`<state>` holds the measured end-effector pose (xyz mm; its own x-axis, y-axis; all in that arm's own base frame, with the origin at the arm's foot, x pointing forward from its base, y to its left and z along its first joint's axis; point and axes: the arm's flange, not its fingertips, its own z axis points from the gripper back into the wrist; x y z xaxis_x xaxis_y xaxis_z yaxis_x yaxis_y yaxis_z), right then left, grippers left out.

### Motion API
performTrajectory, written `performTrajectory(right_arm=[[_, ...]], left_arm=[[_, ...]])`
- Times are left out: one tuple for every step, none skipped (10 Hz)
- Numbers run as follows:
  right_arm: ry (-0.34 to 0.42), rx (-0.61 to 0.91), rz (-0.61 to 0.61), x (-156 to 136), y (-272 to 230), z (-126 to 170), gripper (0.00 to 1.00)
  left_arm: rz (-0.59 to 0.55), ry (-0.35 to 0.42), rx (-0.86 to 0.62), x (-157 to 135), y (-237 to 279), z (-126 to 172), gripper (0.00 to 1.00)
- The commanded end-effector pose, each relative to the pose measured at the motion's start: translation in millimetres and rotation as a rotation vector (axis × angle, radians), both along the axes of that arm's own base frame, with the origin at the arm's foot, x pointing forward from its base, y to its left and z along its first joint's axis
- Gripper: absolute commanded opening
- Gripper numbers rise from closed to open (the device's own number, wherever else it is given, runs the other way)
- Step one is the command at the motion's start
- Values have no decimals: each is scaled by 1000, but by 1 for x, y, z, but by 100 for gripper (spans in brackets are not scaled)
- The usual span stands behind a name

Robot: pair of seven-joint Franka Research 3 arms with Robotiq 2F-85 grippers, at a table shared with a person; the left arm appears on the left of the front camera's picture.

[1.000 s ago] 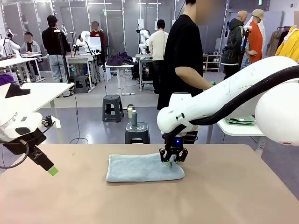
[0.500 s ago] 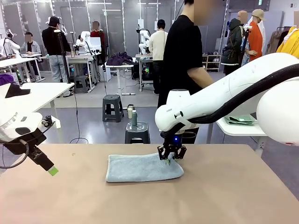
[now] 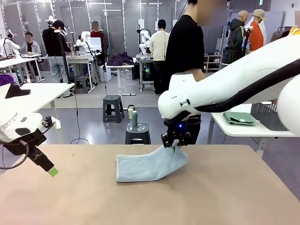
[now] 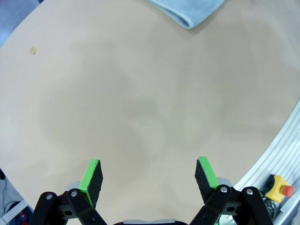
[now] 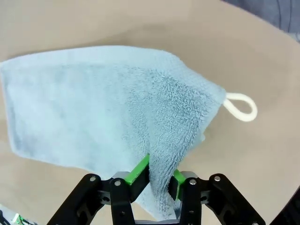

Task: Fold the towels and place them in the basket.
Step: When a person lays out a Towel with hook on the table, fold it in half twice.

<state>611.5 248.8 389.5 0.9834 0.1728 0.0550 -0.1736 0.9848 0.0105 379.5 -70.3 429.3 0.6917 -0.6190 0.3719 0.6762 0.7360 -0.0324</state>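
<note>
A towel (image 3: 150,165) lies near the middle of the worktop (image 3: 211,197), its left part flat on the surface and its right end held up off it, pinched in the right hand (image 3: 174,144) above. The left hand (image 3: 52,172) hangs over the worktop's near left edge, well apart from the towel, fingers spread. A person (image 3: 185,56) stands behind the far edge, and farther right a side table (image 3: 234,130) carries a folded cloth (image 3: 239,117) with a basket (image 3: 267,114) to its right.

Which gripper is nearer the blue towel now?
Right. The right gripper is shut on a raised edge of the towel; the left gripper is open over bare table, well off to its left.
</note>
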Motion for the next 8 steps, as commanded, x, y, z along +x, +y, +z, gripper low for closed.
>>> performTrajectory(right_arm=[[7, -31, -5, -11, 4, 16, 0], [8, -49, -1, -12, 21, 22, 0], [8, -48, 23, -12, 43, 28, 0], [13, -37, 40, -10, 62, 30, 0], [24, -30, 52, -9, 80, 28, 0], [41, -24, 57, -9, 99, 22, 0], [43, -18, 59, -8, 120, 13, 0], [59, -26, 56, -7, 137, 1, 0]], left_arm=[[10, -1, 8, 2, -1, 1, 100], [10, -1, 8, 2, -1, 1, 100], [10, -1, 8, 2, -1, 1, 100], [10, -1, 8, 2, -1, 1, 100], [10, -1, 8, 2, -1, 1, 100], [10, -1, 8, 2, -1, 1, 100], [10, -1, 8, 2, -1, 1, 100], [10, -1, 8, 2, -1, 1, 100]])
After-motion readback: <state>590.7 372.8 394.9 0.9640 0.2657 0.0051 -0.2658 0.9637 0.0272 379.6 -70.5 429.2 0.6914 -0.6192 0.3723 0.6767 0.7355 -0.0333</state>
